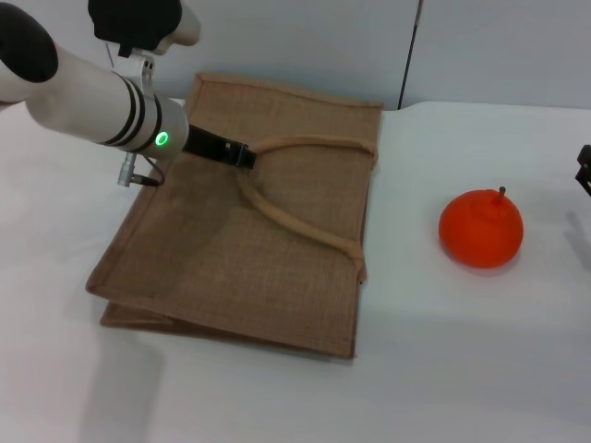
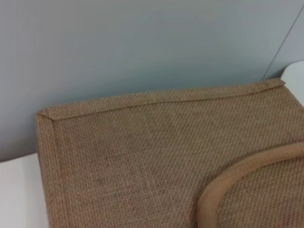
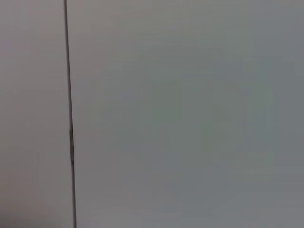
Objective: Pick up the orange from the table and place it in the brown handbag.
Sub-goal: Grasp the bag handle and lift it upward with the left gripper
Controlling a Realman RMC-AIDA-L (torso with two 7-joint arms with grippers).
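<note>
We see the brown handbag [image 1: 249, 221] lying flat on the table [image 1: 443, 369], left of centre, its mouth edge facing right and one looped handle [image 1: 305, 185] spread across the upper face. The orange [image 1: 480, 229] sits on the table well to the right of the bag, clear of it, stem up.

Left arm [image 1: 83, 92] reaches in from the upper left. Left gripper [image 1: 222, 149] is low over the bag's upper face, its dark tip right at the near end of a handle loop. It's part open, but we can't tell whether it's pinching the handle; contact isn't resolvable either. Left wrist view gives only the bag's far corner, weave and a stretch of handle.

Right gripper [image 1: 584, 171] is just a dark sliver at the right edge, beyond the orange; its state is unreadable. Right wrist view shows a plain grey wall [image 3: 190, 114] with one vertical seam.
</note>
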